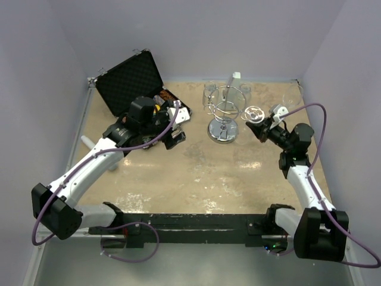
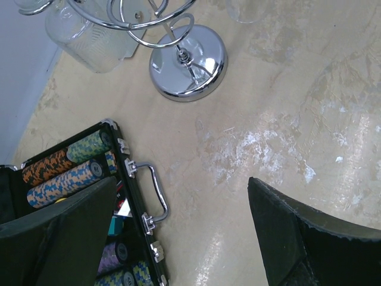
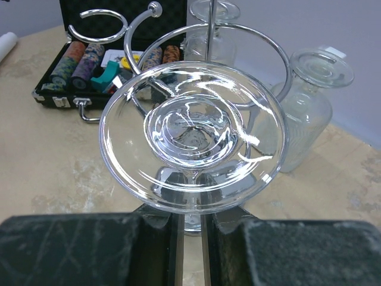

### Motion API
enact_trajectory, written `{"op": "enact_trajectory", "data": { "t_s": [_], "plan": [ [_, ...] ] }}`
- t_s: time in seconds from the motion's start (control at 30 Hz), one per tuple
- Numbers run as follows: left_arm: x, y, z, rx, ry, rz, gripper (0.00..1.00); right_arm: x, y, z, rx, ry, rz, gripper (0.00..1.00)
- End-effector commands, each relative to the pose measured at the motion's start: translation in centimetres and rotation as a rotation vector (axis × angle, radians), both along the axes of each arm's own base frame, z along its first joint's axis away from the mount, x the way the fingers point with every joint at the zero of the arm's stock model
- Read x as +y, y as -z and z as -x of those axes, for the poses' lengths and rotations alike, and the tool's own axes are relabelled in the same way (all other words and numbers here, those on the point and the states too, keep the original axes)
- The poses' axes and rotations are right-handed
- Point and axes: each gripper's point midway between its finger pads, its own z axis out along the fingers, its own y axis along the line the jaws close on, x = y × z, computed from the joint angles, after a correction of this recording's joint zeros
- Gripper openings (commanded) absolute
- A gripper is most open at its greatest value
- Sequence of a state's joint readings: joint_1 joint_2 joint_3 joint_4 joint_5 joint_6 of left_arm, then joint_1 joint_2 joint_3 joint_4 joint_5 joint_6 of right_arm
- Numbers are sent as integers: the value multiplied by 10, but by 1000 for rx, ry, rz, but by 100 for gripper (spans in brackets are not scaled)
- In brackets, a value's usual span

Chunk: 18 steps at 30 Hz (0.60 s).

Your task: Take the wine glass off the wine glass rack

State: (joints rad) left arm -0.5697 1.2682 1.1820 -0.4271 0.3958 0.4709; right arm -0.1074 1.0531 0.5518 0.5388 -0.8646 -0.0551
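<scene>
The right gripper (image 3: 190,221) is closed tight on the thin stem of the wine glass (image 3: 190,137), pinching it just under the round foot. The foot sits level on top and fills the middle of the wrist view, and the bowl below the fingers (image 3: 89,250) is hidden. From above, the right arm rises from its base at the near right corner and bends at the elbow. Its wrist points left toward the wine glass rack (image 1: 224,116). The glass foot lies just beside the rack's right side. It is probably clear of the nearest wire loop, though the chrome ring behind it makes this hard to judge.

The rack stands upright on its mirrored base near the far middle of the table (image 1: 196,173), with other clear glasses (image 3: 309,104) around it.

The left gripper (image 2: 181,235) is spread wide and holds nothing. That arm stretches forward from the near left corner, and its gripper hangs above bare tabletop between the rack and an open black case (image 1: 131,80) of poker chips (image 2: 65,173).
</scene>
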Motion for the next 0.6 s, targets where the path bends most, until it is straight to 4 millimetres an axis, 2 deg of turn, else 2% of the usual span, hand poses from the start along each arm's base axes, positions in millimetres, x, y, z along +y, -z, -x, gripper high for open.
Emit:
{"op": "enact_trajectory", "data": {
  "t_s": [0.0, 0.17, 0.27, 0.43, 0.57],
  "plan": [
    [-2, -23, 5, -56, 22, 71, 96, -8, -38, -2, -87, 55, 49, 0],
    [-3, -21, 11, -67, 40, 91, 96, -9, -40, 7, -48, 71, 49, 0],
    [-1, -19, 16, -89, 63, 91, 96, -7, -48, 17, -32, 66, 32, 0],
    [1, -22, 18, -147, 73, 100, 99, 0, -68, 35, 6, 36, -16, 0],
    [-1, -30, 17, -229, 89, 128, 100, 3, -96, 47, 13, 21, -18, 0]
  ]
}}
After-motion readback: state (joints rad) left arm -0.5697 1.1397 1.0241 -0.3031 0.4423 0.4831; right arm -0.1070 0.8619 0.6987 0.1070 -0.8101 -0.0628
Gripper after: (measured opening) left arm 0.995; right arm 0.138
